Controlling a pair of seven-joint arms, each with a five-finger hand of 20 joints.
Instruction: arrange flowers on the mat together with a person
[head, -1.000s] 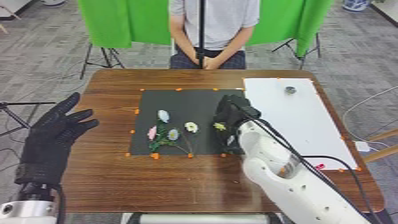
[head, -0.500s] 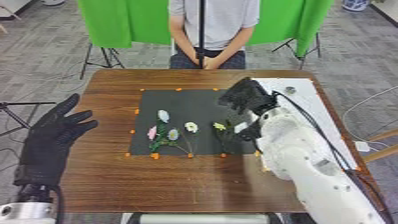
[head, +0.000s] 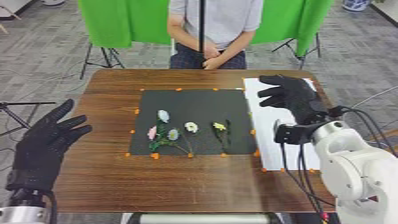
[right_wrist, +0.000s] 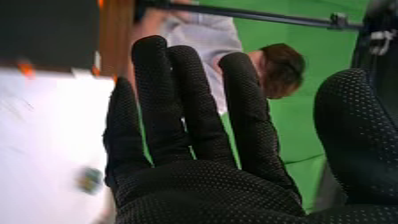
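Several flowers (head: 191, 127) lie on the black mat (head: 200, 102). My right hand (head: 298, 100) has just cleared it, now over the white sheet (head: 268, 122), fingers extended, nothing held. Probably unblocks the mat for the next placement.

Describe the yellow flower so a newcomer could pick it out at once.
On the brown table, find the dark mat beside the white sheet. The yellow flower lies on the mat's right side, its bloom closest to that sheet. Its neighbours' blooms are white, pink or pale blue.
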